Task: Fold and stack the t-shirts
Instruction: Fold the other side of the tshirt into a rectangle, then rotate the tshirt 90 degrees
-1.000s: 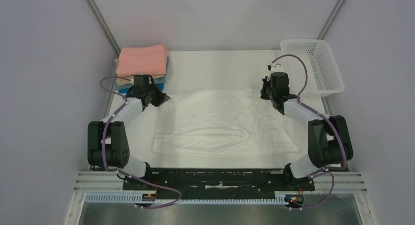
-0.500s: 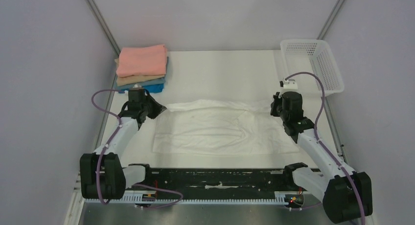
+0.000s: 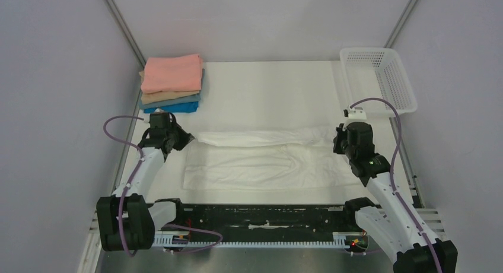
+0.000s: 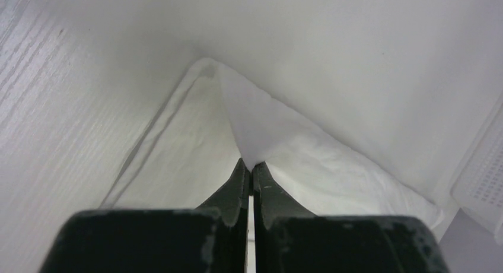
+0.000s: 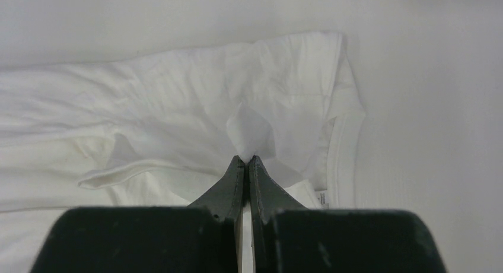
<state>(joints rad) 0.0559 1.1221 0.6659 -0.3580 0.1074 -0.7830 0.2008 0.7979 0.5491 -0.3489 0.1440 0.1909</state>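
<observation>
Left gripper [image 4: 252, 165], right gripper [image 5: 246, 159] drew nearer you, both pinching plain white cloth t-shirt [image 3: 255, 166]; folded coloured shirt stack [image 3: 172, 74], white mesh basket [image 3: 392, 83] seemingly apart.

A white t-shirt [image 3: 261, 163] lies centred, far edge folded over; folded shirts [image 3: 172, 83] stacked far-left.

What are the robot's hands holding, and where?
Both hold the white t-shirt: the left hand pinches its folded-over edge, the right hand pinches cloth near the collar.
</observation>
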